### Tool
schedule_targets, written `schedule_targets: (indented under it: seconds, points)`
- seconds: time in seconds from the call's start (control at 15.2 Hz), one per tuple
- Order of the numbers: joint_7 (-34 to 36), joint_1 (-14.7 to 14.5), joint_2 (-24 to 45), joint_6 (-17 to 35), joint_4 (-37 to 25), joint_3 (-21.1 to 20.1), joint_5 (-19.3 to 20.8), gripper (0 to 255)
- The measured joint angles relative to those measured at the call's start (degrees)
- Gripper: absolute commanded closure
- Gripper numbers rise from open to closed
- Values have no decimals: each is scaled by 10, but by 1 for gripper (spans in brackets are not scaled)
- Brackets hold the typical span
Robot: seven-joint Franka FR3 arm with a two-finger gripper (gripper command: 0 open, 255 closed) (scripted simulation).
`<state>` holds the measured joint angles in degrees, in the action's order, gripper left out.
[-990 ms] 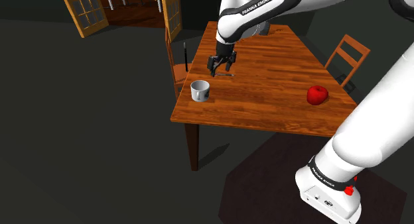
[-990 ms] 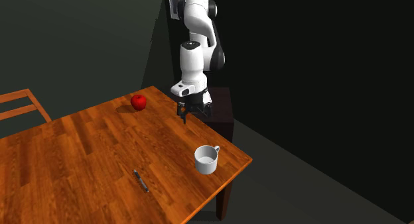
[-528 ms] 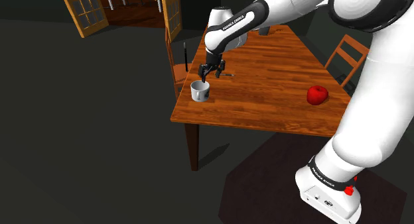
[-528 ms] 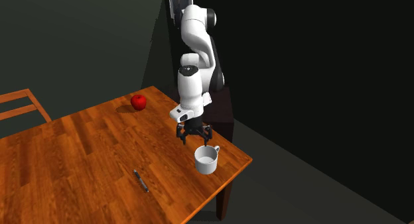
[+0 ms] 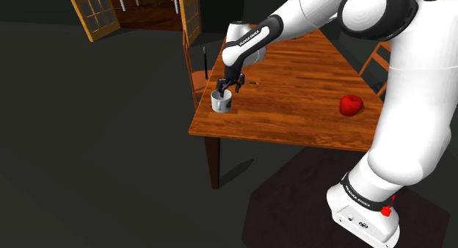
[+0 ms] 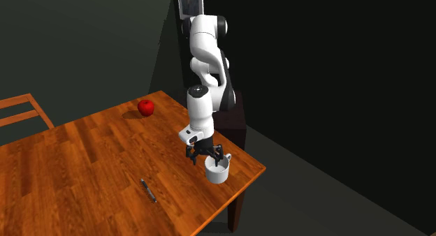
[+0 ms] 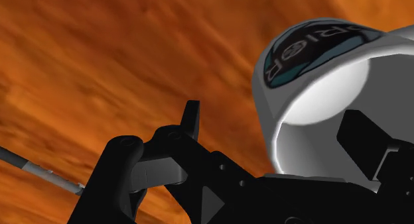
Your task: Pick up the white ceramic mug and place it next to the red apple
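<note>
A white mug (image 5: pixel 220 102) stands near the wooden table's (image 5: pixel 293 114) corner, at the shoulder view's left. In the wrist view the mug (image 7: pixel 312 97) carries a dark round label with letters. My black gripper (image 5: pixel 228 87) is down at the mug's rim (image 6: pixel 218 164) and open. One finger (image 7: pixel 192 120) stands outside the wall and the other finger (image 7: pixel 361 133) inside the cup; neither touches it. The gripper (image 6: pixel 207 157) hangs just over the mug (image 6: pixel 218 173). A red apple (image 5: pixel 351 104) rests far across the table, seen at the back as apple (image 6: pixel 145 107).
A thin pen-like tool (image 6: pixel 148 190) lies on the table past the mug, also seen as a tool (image 5: pixel 252 83). Wooden chairs (image 5: pixel 384 60) stand at the table's sides. The table edge (image 6: pixel 244 189) runs close by the mug. Open wooden doors (image 5: pixel 95 12) are at the back.
The arm swung from above the table's middle toward the corner and came down, bringing the open gripper over the mug's rim. The mug and apple have not moved.
</note>
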<state>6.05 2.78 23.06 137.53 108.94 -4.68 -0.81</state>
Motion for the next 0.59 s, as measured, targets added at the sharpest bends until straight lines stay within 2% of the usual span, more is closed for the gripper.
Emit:
schedule_targets:
  seconds: [0.53,0.59]
  points:
    - [1,-1,14,15,0,0,1,0]
    - [1,-1,14,15,0,0,1,255]
